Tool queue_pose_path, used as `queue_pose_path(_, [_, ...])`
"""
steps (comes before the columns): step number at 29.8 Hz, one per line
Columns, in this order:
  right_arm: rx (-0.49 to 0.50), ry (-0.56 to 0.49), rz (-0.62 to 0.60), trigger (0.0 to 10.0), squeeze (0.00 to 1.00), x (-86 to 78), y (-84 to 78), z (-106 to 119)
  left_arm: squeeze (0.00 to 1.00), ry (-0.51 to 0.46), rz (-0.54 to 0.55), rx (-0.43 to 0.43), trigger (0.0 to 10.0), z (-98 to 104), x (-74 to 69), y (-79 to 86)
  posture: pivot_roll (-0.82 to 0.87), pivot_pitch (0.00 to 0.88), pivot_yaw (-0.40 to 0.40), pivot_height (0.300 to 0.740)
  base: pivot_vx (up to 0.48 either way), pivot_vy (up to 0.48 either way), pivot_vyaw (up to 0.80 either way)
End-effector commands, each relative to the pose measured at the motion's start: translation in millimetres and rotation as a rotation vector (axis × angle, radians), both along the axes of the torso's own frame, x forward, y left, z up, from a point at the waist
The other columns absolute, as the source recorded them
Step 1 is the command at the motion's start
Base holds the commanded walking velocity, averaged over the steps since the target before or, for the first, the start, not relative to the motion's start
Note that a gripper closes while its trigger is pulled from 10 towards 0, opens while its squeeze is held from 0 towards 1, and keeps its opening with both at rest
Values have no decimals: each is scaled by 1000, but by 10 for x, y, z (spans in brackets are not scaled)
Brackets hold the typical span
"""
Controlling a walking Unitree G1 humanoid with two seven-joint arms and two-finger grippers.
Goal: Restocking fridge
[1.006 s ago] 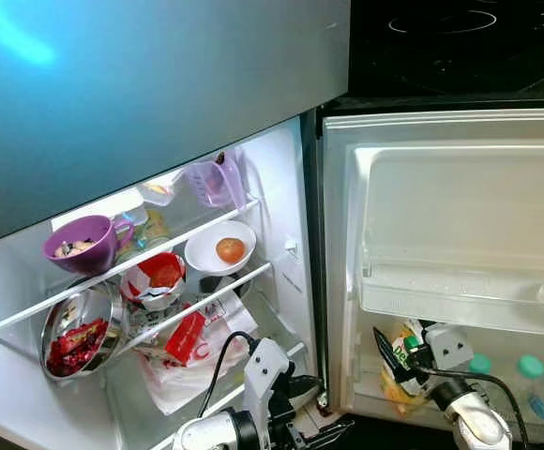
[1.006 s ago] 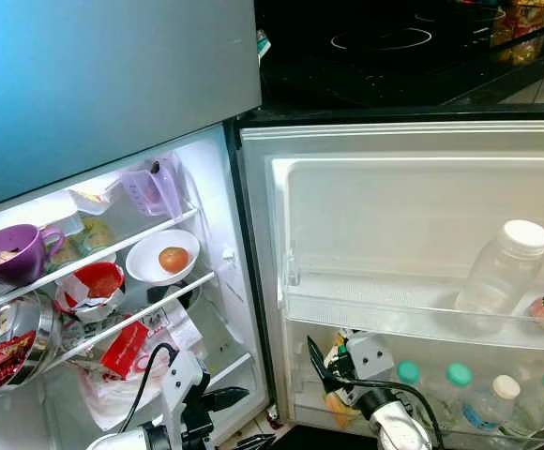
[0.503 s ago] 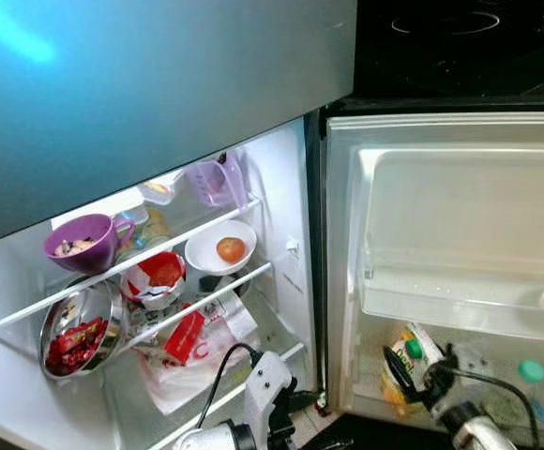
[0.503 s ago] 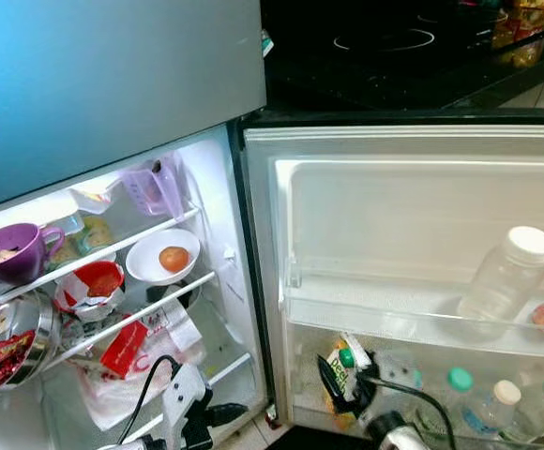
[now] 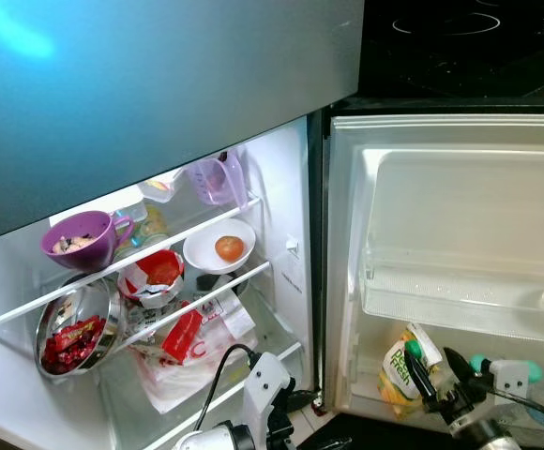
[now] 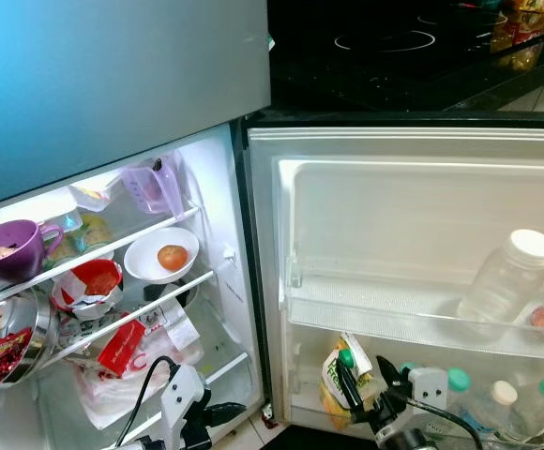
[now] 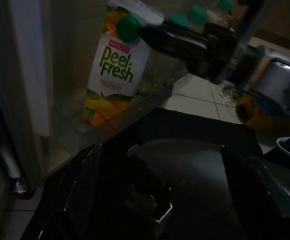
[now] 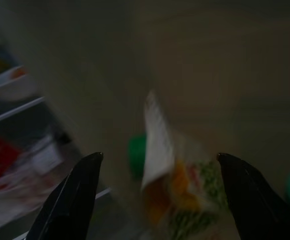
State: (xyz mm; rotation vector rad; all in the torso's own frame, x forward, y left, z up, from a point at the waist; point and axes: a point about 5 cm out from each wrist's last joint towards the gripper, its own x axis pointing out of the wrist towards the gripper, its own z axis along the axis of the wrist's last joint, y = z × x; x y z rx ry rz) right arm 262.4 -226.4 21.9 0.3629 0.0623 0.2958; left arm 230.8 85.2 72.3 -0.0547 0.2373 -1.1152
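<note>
Fridge door open, interior lit. Juice carton (image 5: 400, 364) (label reads "Peel Fresh", green cap) stands upright in the lowest door shelf (image 6: 413, 424), at the hinge end, with capped bottles (image 6: 497, 405) further along the same shelf. Judgement: the carton's placement looks done, since it stands on its own with nothing gripping it.

Upper door shelf (image 5: 460, 305) carries one clear bottle (image 6: 508, 272) standing upright and a red-capped item at the far edge; much of that shelf looks bare. Main compartment holds a purple cup (image 5: 83, 242), a white bowl (image 5: 218, 248) with a round orange fruit, a steel bowl (image 5: 70, 333) of red pieces and a plastic bag (image 5: 192, 352) below. What else is meant to go in cannot be told, so remaining stock is unknown.

Right gripper (image 6: 368, 384): low, in front of the door shelf, just beside the carton, fingers (image 8: 77, 200) spread apart with the carton framed between them but not touched (right wrist view is blurred). Wrist and cable lie below and to the right.

Left gripper (image 7: 160, 200): low by the fridge's bottom edge, near the floor, pointing toward the door shelf; its fingers stand wide apart and hold nothing. Idle, by the look of it.
</note>
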Motion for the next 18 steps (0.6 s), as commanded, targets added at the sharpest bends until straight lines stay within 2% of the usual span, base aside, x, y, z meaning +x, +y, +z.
queue_pose_path(1, [38, 70, 65, 10000, 0, -119, 68, -128, 0, 25, 32, 28, 10000, -93, -41, 87, 4, 189, 44, 610, 0, 0, 0])
queue_pose_path(2, [38, 70, 65, 10000, 0, -119, 68, -128, 0, 25, 32, 28, 10000, -93, -41, 87, 4, 189, 44, 610, 0, 0, 0])
queue_pose_path(3, [23, 132, 91, 10000, 0, -224, 72, -231, 0, 31, 53, 44, 10000, -137, -51, 122, -1, 183, 42, 610, 0, 0, 0])
queue_pose_path(4, [-35, 230, 79, 10000, 0, -377, 30, -385, 0, 42, 84, 71, 10000, -211, -73, 176, -4, 178, 39, 610, 0, 0, 0])
queue_pose_path(12, [-113, 322, 58, 10000, 0, -613, -66, -537, 0, 56, 174, 97, 10000, -313, -82, 270, -10, 164, 32, 610, 0, 0, 0])
queue_pose_path(14, [-191, 402, 54, 10000, 0, -707, -104, -613, 0, 63, 292, 156, 10000, -415, -30, 376, -14, 153, 30, 610, 0, 0, 0])
queue_pose_path(15, [-191, 402, 54, 10000, 0, -707, -104, -613, 0, 63, 292, 156, 10000, -415, -30, 376, -14, 153, 30, 610, 0, 0, 0])
queue_pose_path(16, [-239, 439, 44, 10000, 0, -732, -123, -645, 0, 76, 363, 211, 10000, -490, 1, 447, -20, 146, 31, 610, 0, 0, 0])
queue_pose_path(17, [-278, 469, 33, 10000, 0, -738, -133, -663, 0, 141, 510, 361, 10000, -688, 38, 633, -26, 140, 32, 610, 0, 0, 0])
queue_pose_path(18, [-277, 466, 32, 10000, 0, -730, -129, -659, 0, 170, 552, 410, 10000, -751, 39, 695, -26, 140, 32, 610, 0, 0, 0])
